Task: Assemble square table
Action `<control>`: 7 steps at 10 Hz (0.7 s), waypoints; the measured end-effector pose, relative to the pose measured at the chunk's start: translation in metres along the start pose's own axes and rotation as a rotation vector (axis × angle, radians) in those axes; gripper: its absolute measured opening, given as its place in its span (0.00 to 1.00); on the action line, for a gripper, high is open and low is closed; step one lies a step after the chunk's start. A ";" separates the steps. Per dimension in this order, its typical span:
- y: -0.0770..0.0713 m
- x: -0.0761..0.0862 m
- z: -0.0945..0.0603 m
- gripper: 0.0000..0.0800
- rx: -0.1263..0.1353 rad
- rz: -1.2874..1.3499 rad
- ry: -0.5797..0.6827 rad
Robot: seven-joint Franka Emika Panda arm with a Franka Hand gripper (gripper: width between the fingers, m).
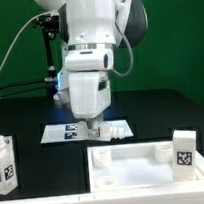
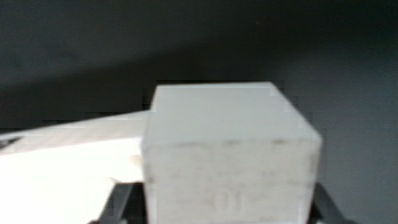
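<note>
Square table slab point(image 1: 134, 148) lies at surface point(image 1: 176, 109) front, end effector point(image 1: 91, 122) grasping one leg point(image 2: 222, 150) over the marker board point(image 1: 58, 134): pick-up step, prob.; next needs lift, then lining leg w/ corner socket point(image 1: 103, 159).

**Tabletop slab** point(image 1: 136, 167): white plastic square, lying flat with the raised rim up. Round corner sockets are visible inside the rim.

**Right leg** point(image 1: 184, 149): short white block, upright at the slab's near corner on the exterior view's right, with its tag facing the camera. Whether it is seated in a socket cannot be told.

**Left leg** point(image 1: 5, 165): upright and tagged, well apart from the slab on the exterior view's left.

**Third leg** point(image 1: 114, 132): just beyond the slab's far rim. In the wrist view it is a plain white block point(image 2: 228, 150) clamped between the fingers of the gripper point(image 2: 222, 205).
</note>
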State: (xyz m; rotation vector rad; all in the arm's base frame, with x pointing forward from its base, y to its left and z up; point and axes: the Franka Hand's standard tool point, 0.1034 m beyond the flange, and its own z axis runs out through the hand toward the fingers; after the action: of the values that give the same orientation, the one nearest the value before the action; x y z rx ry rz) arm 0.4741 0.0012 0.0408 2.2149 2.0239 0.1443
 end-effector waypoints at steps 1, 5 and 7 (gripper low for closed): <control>-0.002 0.005 0.001 0.33 0.011 -0.161 -0.006; -0.013 -0.001 0.007 0.33 0.063 -0.463 -0.026; -0.025 -0.002 0.015 0.33 0.140 -0.560 -0.048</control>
State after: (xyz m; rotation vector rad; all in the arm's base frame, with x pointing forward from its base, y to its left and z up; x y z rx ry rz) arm 0.4517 0.0008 0.0224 1.6050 2.5941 -0.1125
